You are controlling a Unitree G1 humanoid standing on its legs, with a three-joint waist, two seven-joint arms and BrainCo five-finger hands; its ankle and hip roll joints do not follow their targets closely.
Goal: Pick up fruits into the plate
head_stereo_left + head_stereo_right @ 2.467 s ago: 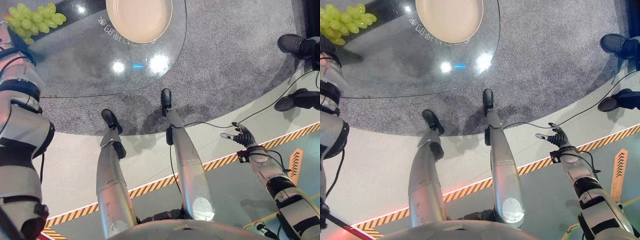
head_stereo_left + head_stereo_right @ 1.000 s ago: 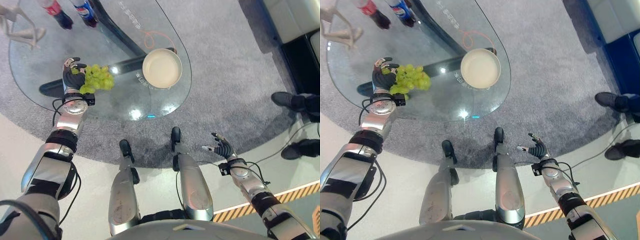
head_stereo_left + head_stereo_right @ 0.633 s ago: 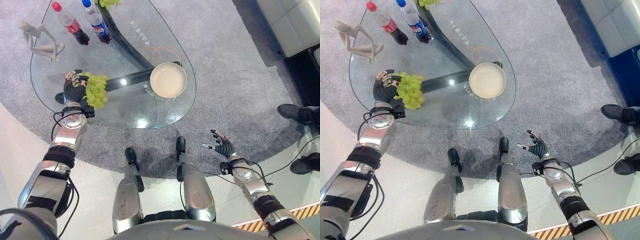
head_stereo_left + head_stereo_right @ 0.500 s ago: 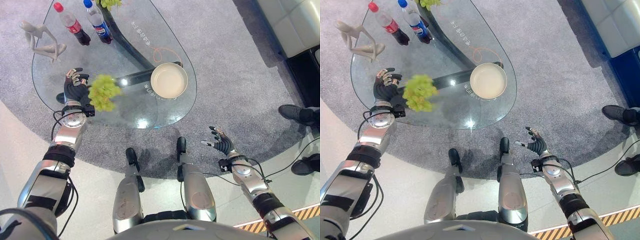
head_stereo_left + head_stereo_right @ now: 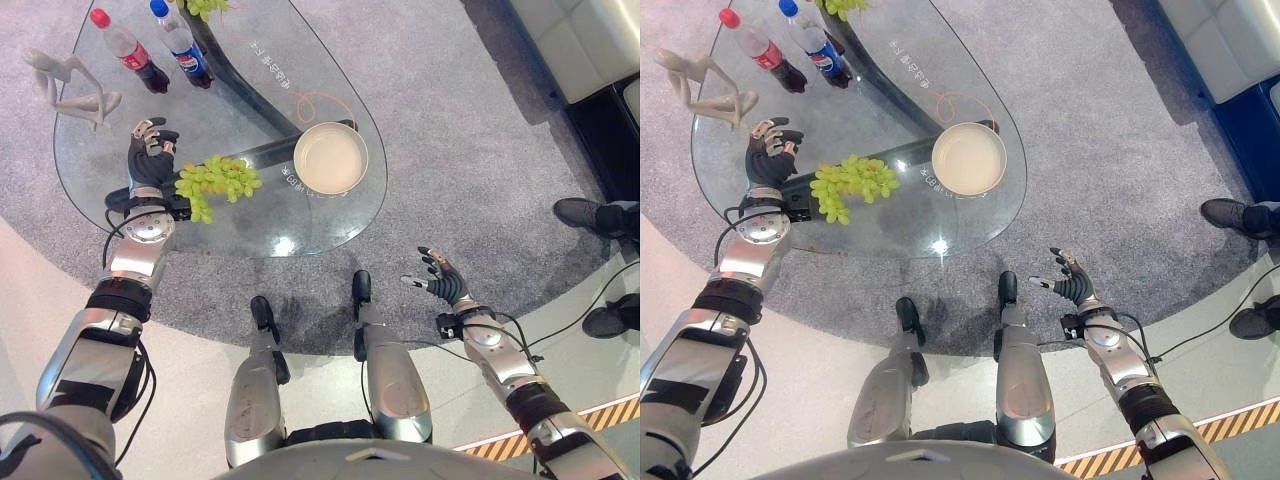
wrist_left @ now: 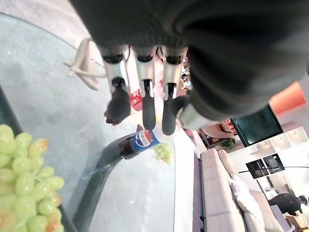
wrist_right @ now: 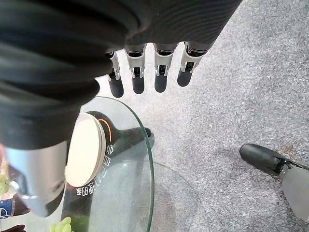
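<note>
A bunch of green grapes (image 5: 215, 180) lies on the glass table (image 5: 250, 235), just right of my left hand (image 5: 150, 170) and apart from it. That hand is half open, with its fingers (image 6: 145, 92) curled above the glass and the grapes (image 6: 21, 179) beside it. The cream plate (image 5: 330, 158) stands empty near the table's right end, a short way right of the grapes. My right hand (image 5: 445, 285) hangs open over the grey carpet, off the table on my right. Its fingers (image 7: 140, 72) hold nothing, and the plate (image 7: 87, 150) shows past them.
Two bottles (image 5: 125, 45) (image 5: 180, 40) and a pale figurine (image 5: 65, 85) stand at the table's far left. A second green bunch (image 5: 205, 8) lies at the far end. A person's dark shoes (image 5: 590, 212) are on the carpet at the right.
The grapes were in my left hand a second ago; they have left it and now lie on the glass to its right, nearer the plate. The camera has also shifted.
</note>
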